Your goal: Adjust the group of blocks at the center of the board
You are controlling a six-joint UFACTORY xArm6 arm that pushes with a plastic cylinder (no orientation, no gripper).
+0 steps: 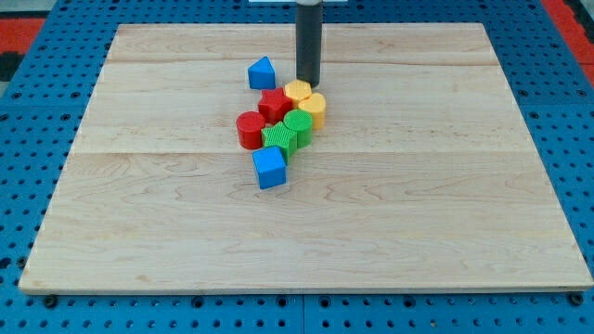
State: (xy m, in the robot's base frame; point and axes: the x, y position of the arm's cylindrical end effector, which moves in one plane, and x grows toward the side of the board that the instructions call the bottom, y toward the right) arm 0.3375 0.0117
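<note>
My tip [307, 82] stands just above the cluster, touching or nearly touching the top of a yellow block [297, 91]. A second yellow block [315, 107] sits at its lower right. A red star block [273, 104] lies left of them, with a red cylinder [249, 129] below left. A green cylinder [299, 125] and a green star block [277, 137] sit in the middle. A blue cube [269, 167] lies at the cluster's bottom. A blue triangle block [262, 72] lies apart at the upper left, left of my tip.
The blocks rest on a light wooden board [445, 213]. Around it lies a blue perforated table [28, 139], with red at the view's top corners.
</note>
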